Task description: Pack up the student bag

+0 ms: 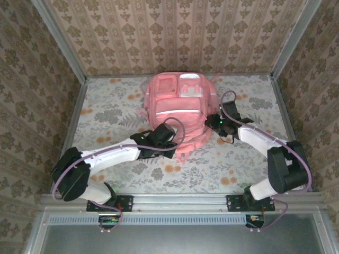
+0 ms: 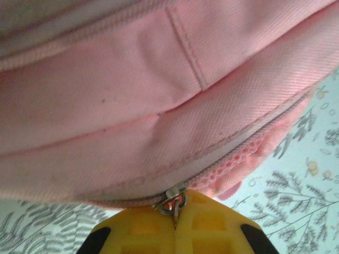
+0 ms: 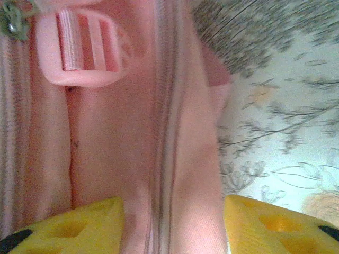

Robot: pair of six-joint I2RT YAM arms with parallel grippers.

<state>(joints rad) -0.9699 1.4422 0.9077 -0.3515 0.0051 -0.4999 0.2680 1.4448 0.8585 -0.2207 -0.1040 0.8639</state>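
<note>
Top external view: the student bag lies flat on the floral desk, centred towards the far wall, front pockets facing up. The pockets in view are zipped, so their contents are hidden. The left claw sits at the near left edge of the bag. The right claw sits against the bag's right side.

Left wrist view: the left claw is at the bottom of the frame, its yellow fingers together and clamped on the metal zip pull. The zip runs along the bag's lower seam and is closed over the length that shows. A pink mesh panel lies just under the zip to the right of the pull. Nothing of the bag's interior can be seen.

Right wrist view: the right claw has its yellow fingers set apart, with a fold of the bag's pink fabric and a closed zip line filling the gap between them; the claw is open, not clamped on the bag. A pink plastic buckle threaded with webbing lies on the bag at upper left
</note>
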